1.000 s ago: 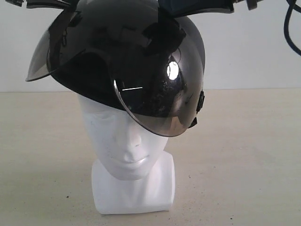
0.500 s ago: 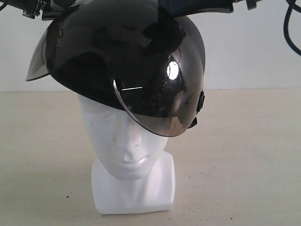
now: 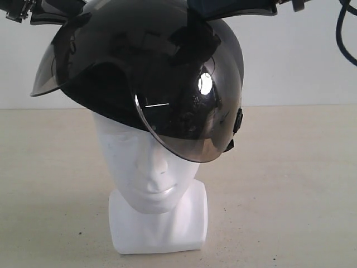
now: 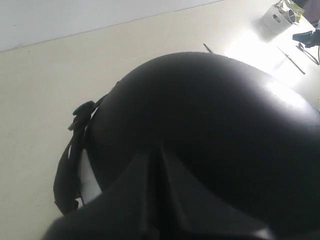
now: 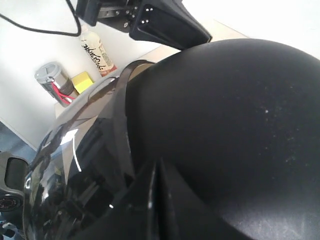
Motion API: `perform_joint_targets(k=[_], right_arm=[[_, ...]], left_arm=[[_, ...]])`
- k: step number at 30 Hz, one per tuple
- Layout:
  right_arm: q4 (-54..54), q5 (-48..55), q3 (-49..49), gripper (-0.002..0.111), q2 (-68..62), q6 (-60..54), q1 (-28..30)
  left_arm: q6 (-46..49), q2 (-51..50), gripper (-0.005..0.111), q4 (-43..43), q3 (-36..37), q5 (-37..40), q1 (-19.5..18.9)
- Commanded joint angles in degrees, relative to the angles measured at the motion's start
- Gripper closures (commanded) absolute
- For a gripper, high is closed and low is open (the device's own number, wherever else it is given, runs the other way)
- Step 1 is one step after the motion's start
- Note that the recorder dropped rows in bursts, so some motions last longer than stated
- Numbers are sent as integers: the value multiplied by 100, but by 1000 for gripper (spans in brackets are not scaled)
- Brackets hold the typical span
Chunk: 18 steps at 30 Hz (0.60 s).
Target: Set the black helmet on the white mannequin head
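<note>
The black helmet (image 3: 111, 56) rests tilted on top of the white mannequin head (image 3: 148, 167), its smoke-brown visor (image 3: 192, 117) hanging over one side of the face. The head's blocky base (image 3: 159, 223) stands on the beige table. My left gripper (image 3: 56, 14) is at the helmet's upper left. In its wrist view it (image 4: 156, 152) is shut, tips just over the matte dome (image 4: 215, 125). My right gripper (image 3: 234, 6) is above the crown. In its view it (image 5: 157, 165) is shut against the shell (image 5: 240, 110), with nothing between the fingers.
The beige table (image 3: 290, 184) extends around the head, with a white wall behind. A black cable (image 3: 341, 33) hangs at the top right. Off to the side stand a bottle (image 5: 97, 50), a grey can (image 5: 55, 82), a yellow block (image 5: 82, 80) and a white basket (image 4: 277, 17).
The left gripper has moved a little lower at the helmet's upper left edge. Helmet, head and right arm stay where they were.
</note>
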State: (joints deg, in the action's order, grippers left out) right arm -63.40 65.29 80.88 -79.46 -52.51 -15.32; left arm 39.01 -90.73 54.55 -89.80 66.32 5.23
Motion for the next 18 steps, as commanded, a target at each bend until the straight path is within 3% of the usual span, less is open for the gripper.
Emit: perform_joint_targets(k=[1,7,15,18], right_arm=[[-23,227,-23,108,66,11,-18],[-23,286,-23,108,66,50,-18],[-9,264,-23,108,66,2,-18],[15,265,-23,108,66,2,-18]], left_arm=[[-2,138,102,51,360,365,61],[267,166,102,239,201,365,35],[506,-591,102,332,-1028,365,134],[302,-630,102,-196,-935,365,300]])
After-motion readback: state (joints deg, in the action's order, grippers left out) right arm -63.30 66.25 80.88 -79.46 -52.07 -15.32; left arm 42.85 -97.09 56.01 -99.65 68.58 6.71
